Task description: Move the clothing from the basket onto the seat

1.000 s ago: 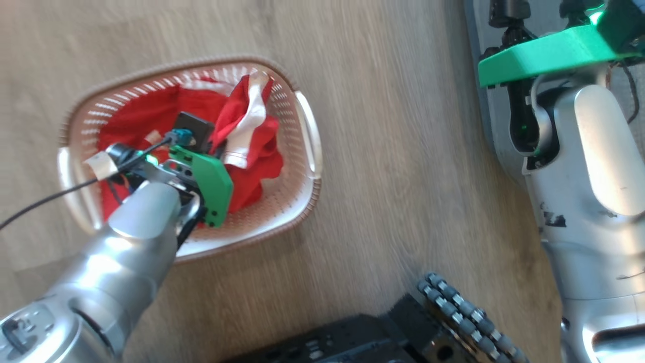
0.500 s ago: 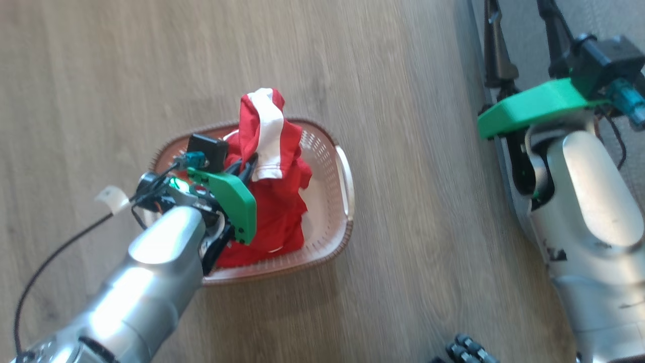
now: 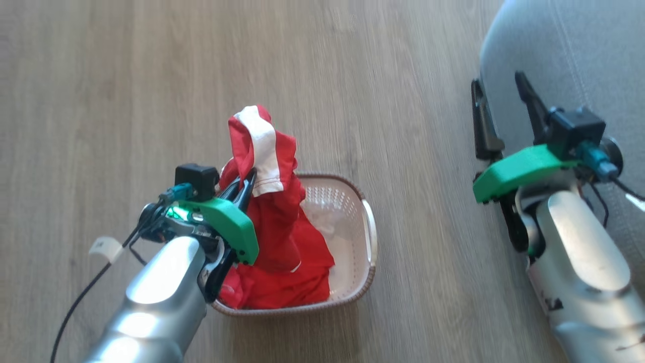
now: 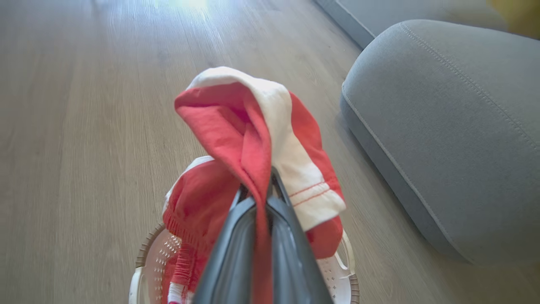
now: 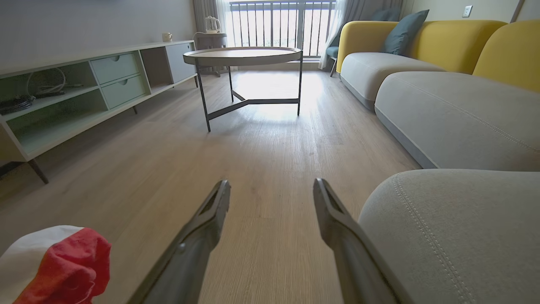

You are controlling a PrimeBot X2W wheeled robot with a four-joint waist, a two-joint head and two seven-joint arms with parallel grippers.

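Observation:
A red garment with a white band, the clothing (image 3: 267,171), hangs from my left gripper (image 3: 247,181), which is shut on it above the basket (image 3: 370,237). Its lower folds still trail down into the cream basket on the wooden floor. In the left wrist view the two dark fingers pinch the clothing (image 4: 253,126) over the basket (image 4: 352,274). The grey seat (image 3: 569,55) lies at the right, also the seat (image 4: 447,126). My right gripper (image 3: 499,85) is open with nothing in it, beside the seat's edge; in its own view the right gripper (image 5: 272,190) stands apart over bare floor next to the seat (image 5: 464,236).
A round coffee table (image 5: 244,57) stands further up the room, a low media cabinet (image 5: 84,88) runs along the left wall, and grey-and-yellow sofa sections (image 5: 443,76) line the right. Wooden floor (image 3: 151,75) stretches between the basket and the seat.
My left gripper has risen, lifting the red garment higher out of the basket. The head camera has swung, so the basket sits lower and the grey seat has come into view at right.

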